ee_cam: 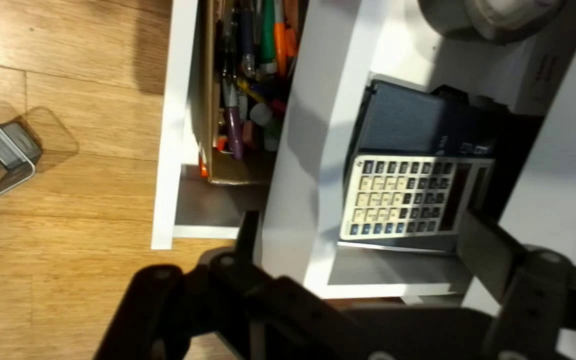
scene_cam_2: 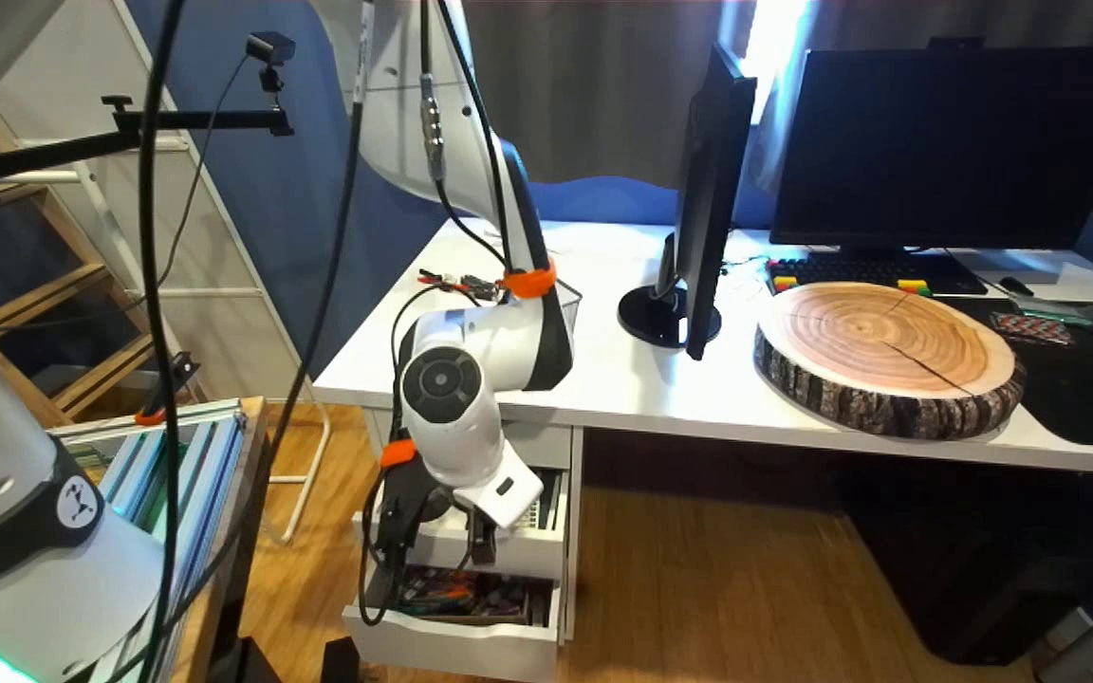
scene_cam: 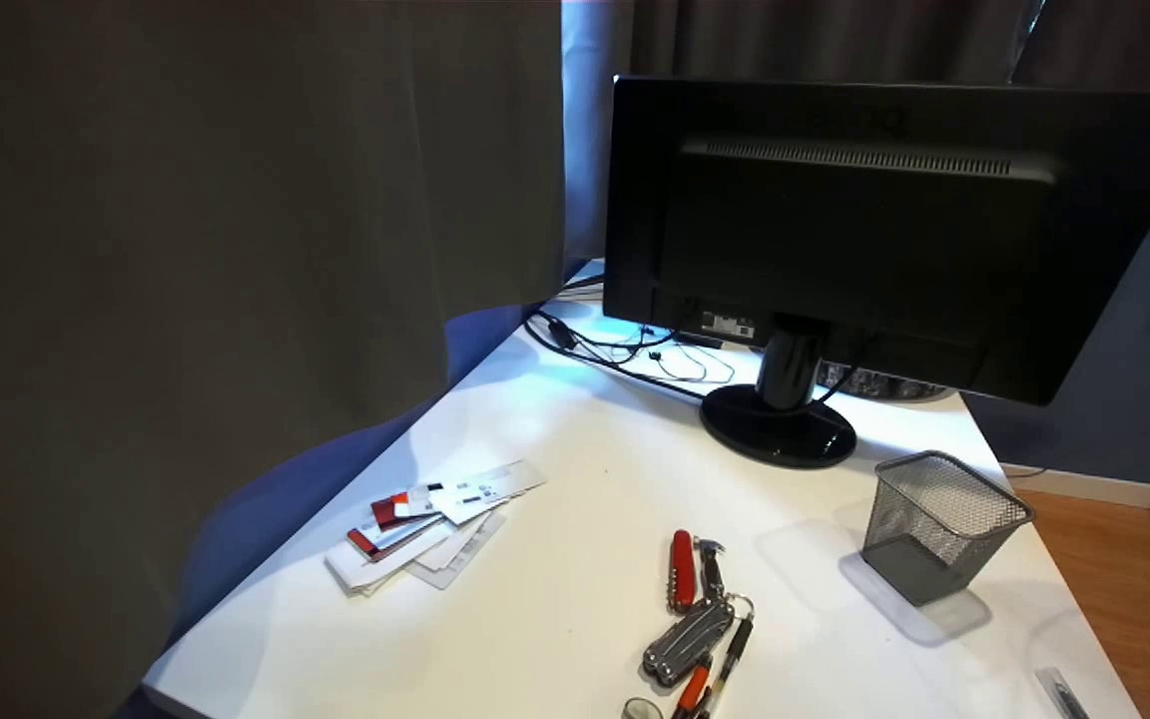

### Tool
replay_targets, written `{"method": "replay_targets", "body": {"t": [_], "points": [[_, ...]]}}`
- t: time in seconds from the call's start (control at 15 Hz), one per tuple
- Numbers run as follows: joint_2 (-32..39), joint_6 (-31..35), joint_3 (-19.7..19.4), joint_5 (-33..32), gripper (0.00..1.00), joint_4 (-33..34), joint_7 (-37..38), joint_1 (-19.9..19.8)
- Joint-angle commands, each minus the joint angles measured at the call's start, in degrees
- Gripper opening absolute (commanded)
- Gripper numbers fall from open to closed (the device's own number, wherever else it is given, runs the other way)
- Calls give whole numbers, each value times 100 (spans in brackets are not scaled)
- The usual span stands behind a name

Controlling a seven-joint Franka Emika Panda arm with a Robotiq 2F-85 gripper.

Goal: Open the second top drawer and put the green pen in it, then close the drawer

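The second drawer from the top is pulled open; its white front shows in an exterior view [scene_cam_2: 523, 553] and in the wrist view [ee_cam: 295, 200]. It holds a cream calculator [ee_cam: 398, 195] on a dark blue case [ee_cam: 403, 120]. A green pen or marker [ee_cam: 268, 35] lies among other pens in a cardboard box in the open drawer below [scene_cam_2: 461, 645]. I cannot tell whether it is the task's pen. My gripper [ee_cam: 363, 225] is open and empty, its fingers apart over the second drawer, one near its front, one toward the cabinet.
The top drawer [scene_cam_2: 537, 443] is shut under the white desk [scene_cam_2: 660, 389]. A wire mesh bin [ee_cam: 5, 160] stands on the wooden floor. On the desk are a mesh cup [scene_cam: 944, 529], a multitool [scene_cam: 687, 642], a red pocketknife [scene_cam: 682, 569] and a monitor [scene_cam: 855, 250]. Cables hang by the arm.
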Motion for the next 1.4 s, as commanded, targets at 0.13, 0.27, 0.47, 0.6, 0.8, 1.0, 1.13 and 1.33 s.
{"method": "replay_targets", "body": {"t": [0.13, 0.27, 0.47, 0.6, 0.8, 1.0, 1.13, 1.33], "points": [[-1521, 232, 488, -784, 100, -894, 474, 58], [-1946, 299, 687, -917, 100, -1042, 562, 102], [-2408, 497, 1076, -1204, 100, -1148, 986, 127], [-2564, 768, 1344, -1316, 100, -1103, 1314, 215], [-2585, 1171, 1732, -1436, 100, -958, 1761, 377], [-2414, 1685, 2005, -1411, 100, -713, 2003, 588], [-2320, 2014, 2093, -1339, 100, -549, 2021, 733], [-2167, 2456, 2105, -1287, 100, -314, 1954, 911]]}}
